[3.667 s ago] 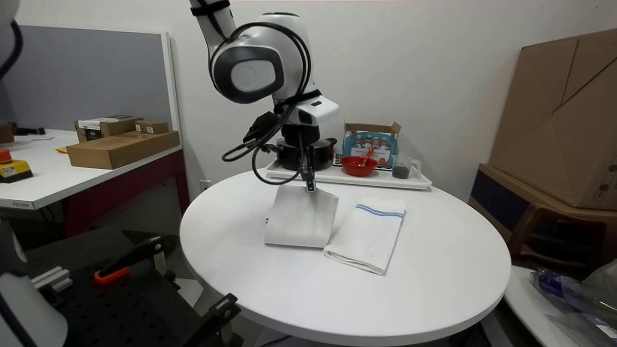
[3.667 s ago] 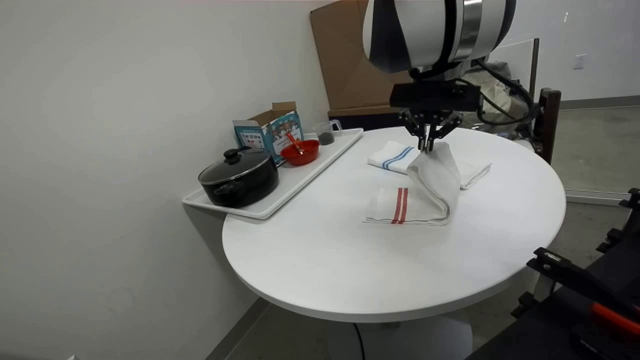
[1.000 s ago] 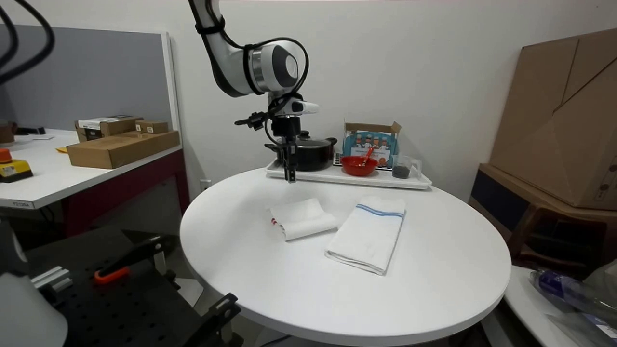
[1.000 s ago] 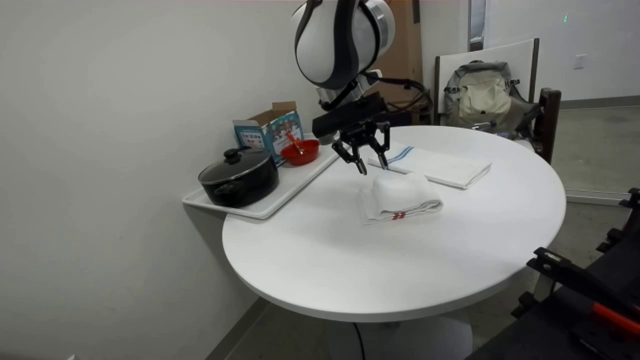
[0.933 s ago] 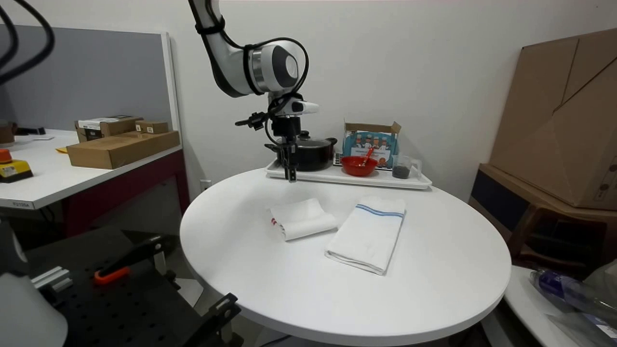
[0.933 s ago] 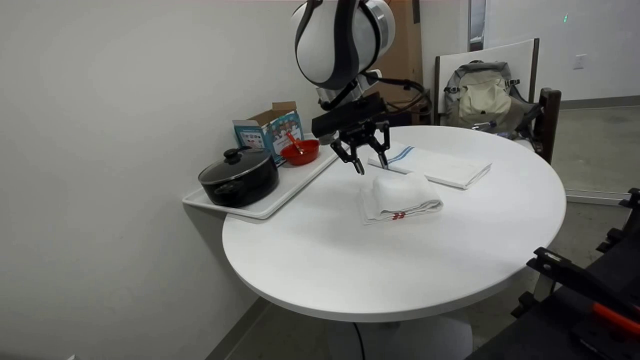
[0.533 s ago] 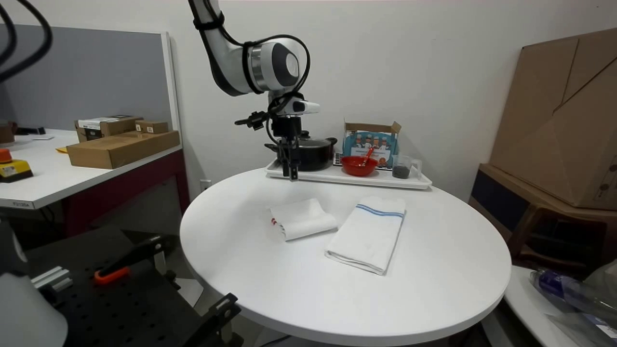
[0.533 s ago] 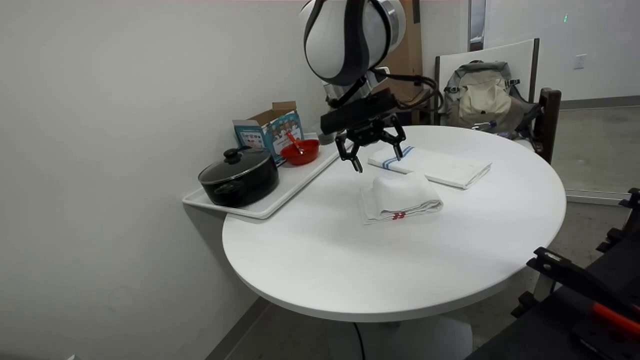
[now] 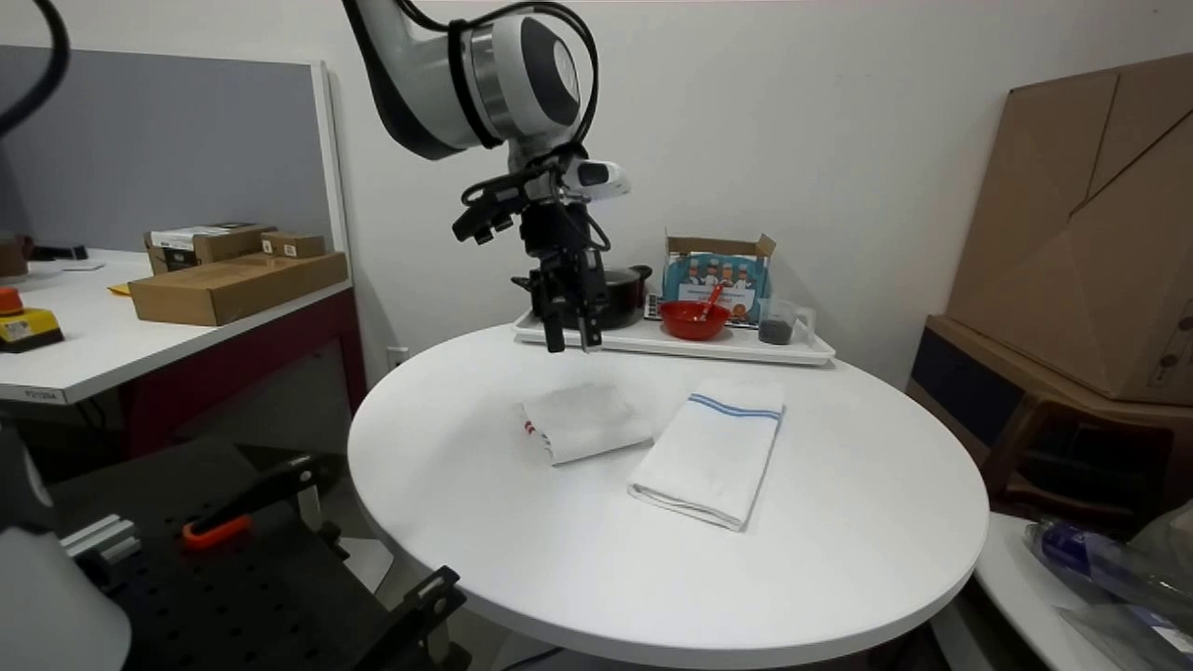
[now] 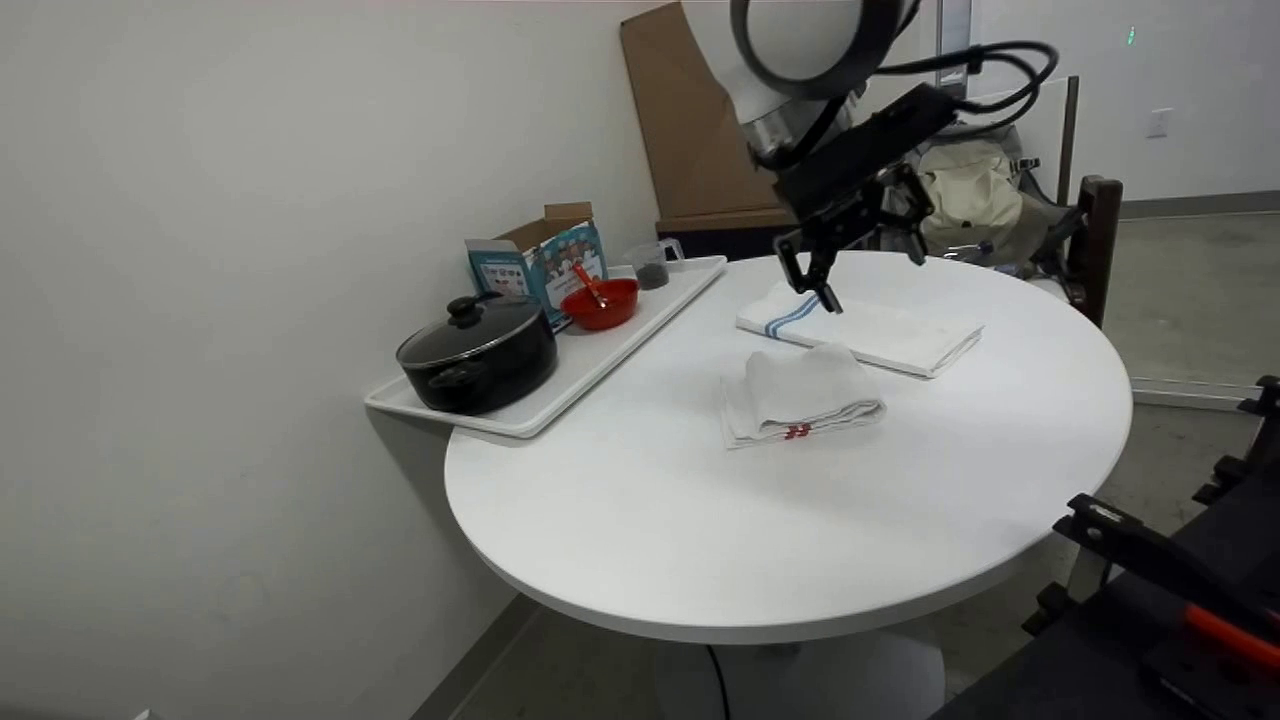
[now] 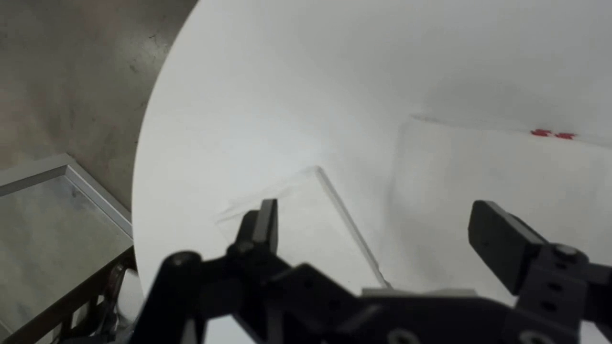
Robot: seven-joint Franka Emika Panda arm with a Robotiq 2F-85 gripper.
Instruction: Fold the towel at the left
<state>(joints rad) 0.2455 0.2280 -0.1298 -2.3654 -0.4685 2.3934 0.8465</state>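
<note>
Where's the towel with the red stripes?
In an exterior view, the red-striped towel lies on the round white table, just left of the blue-striped towel. In the wrist view, it shows on the right.

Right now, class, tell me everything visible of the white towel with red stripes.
The red-striped towel is white and looks like woven cloth. It is loosely folded, a lower layer peeking out past the upper one. Short bits of two red stripes show along one edge. It lies on the round white table beside the blue-striped towel; whether they touch is unclear. The open gripper hangs above, not touching it.
</note>
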